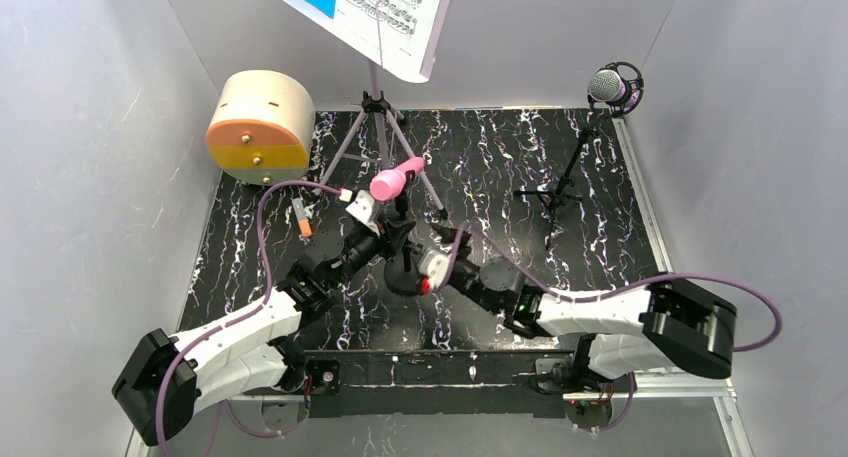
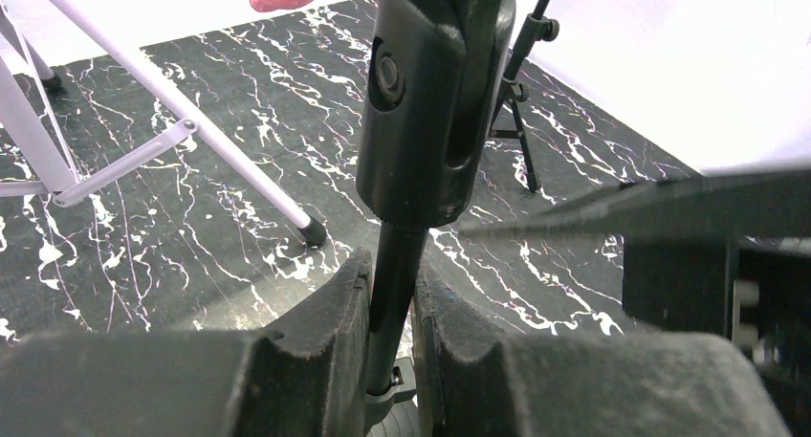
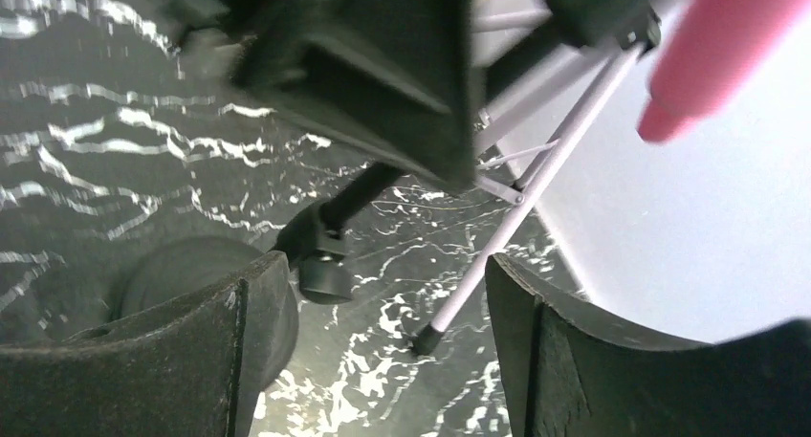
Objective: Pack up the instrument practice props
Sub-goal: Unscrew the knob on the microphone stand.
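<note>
Evidently the black stem (image 2: 394, 274) under the pink handheld microphone (image 1: 395, 183) is clenched by the left fingers (image 2: 306, 360) for steadiness, while the right fingers (image 3: 182, 360) are released.

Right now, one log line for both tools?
left tool: shut on black stand pole | right tool: open, empty, near round base | pink microphone: atop pole
</note>
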Controlling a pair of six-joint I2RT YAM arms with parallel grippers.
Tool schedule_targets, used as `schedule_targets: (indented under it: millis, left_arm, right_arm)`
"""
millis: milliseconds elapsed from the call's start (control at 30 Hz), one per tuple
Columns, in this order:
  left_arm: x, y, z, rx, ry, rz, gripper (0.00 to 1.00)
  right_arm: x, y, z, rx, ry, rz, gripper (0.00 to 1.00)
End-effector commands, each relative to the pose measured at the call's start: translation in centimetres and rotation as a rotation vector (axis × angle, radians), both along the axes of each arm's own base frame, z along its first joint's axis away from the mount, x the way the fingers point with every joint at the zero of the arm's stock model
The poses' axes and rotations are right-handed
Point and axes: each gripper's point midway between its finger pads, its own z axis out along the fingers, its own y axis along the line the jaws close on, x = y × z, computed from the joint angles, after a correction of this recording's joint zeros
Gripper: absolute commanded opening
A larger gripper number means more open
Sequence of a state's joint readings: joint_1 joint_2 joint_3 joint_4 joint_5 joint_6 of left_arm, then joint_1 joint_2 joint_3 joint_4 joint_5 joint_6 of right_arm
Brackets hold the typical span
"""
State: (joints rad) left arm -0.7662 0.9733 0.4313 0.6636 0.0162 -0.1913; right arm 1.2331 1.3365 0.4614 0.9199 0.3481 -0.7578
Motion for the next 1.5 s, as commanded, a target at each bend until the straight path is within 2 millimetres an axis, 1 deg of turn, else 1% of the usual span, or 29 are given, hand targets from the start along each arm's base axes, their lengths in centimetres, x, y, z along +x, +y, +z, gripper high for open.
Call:
schedule_targets:
  millis: [0,200,367,567,767,900,1100,1233,1367,1467]
  left_arm:
    - [-2.2,-0.8,-4.0,0.062,0.145,-0.083,0.0]
    - [-2.2,-0.8,-4.0,0.063,0.142,-0.087,0.0]
    - [-2.2,-1.0,-4.0,0.064,0.143,-0.093,0.0]
    - [-2.3,-1.0,-3.7,0.057,0.14,-0.098,0.0]
    - [-2.4,-1.0,-3.7,0.056,0.141,-0.098,0.0]
    - [-2.4,-1.0,-3.7,0.057,0.14,-0.099,0.0]
    - [-2.4,-1.0,-3.7,0.055,0.139,-0.1,0.0]
    - [-2.5,-1.0,-3.6,0.053,0.139,-0.104,0.0]
    - [-2.5,-1.0,-3.6,0.053,0.136,-0.104,0.0]
    - [-2.5,-1.0,-3.5,0.052,0.136,-0.106,0.0]
  right_arm:
    - [-0.6,-0.7,0.0,0.307,0.435,0.04,0.84]
    - [0.3,-2.2,0.8,0.627,0.821,0.065,0.85]
    - [-0.3,-2.5,1.1,0.834,1.088,0.162,0.82]
    - [-0.1,-1.9,0.3,0.937,1.296,0.203,0.77]
    - [0.2,-1.2,0.1,0.985,1.387,0.227,0.72]
    - [0.3,-0.5,-0.1,0.976,1.433,0.24,0.68]
    - [-0.5,0.3,-0.1,0.944,1.491,0.307,0.6]
    - [-0.5,0.6,-0.2,0.942,1.497,0.325,0.5]
    - [0.0,0.6,-0.4,0.948,1.482,0.314,0.41]
    - [0.4,0.5,-0.7,0.946,1.465,0.293,0.32]
